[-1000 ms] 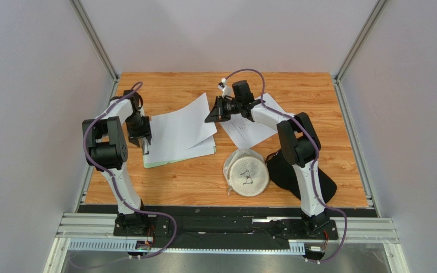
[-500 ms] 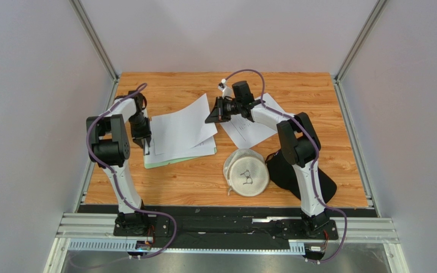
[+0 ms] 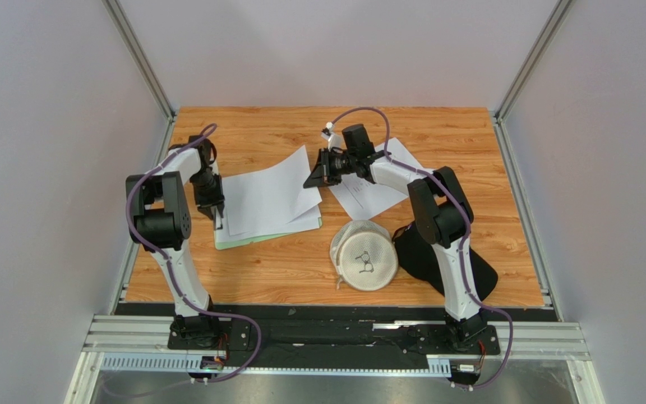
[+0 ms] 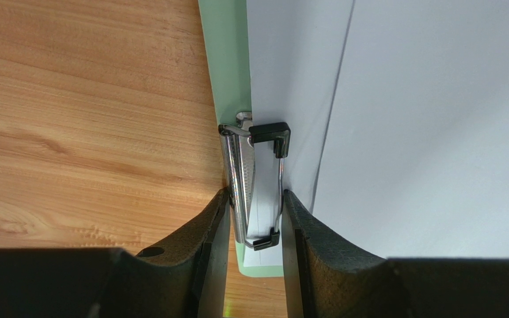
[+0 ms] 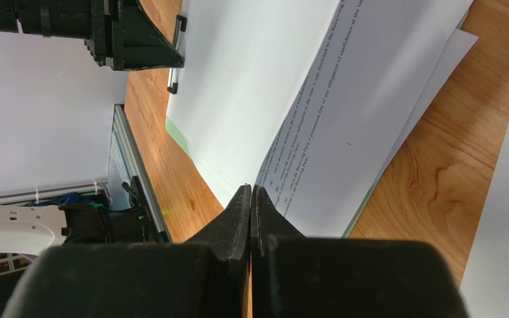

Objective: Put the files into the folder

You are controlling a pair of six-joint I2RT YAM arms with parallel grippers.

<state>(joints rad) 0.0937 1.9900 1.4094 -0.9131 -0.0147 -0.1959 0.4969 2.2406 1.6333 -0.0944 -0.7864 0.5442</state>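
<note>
Pinching: your right gripper (image 5: pixel 251 189) has its jaws pressed together on a printed sheet's (image 5: pixel 343 132) corner, at upper centre of the top view.
Left gripper (image 4: pixel 256 199): jaws squeeze the clip (image 4: pixel 244 172) from both sides.
Folder (image 3: pixel 255 240): left of centre on the table (image 3: pixel 284 273), under white paper, clip at its left end.
Files (image 3: pixel 368 194): more lie flat right of centre, beneath your right arm.

The clip (image 4: pixel 240 179) is shiny metal, the folder (image 4: pixel 227 59) matt green, the files (image 4: pixel 436 132) smooth white paper, the table (image 4: pixel 84 119) grained wood.
</note>
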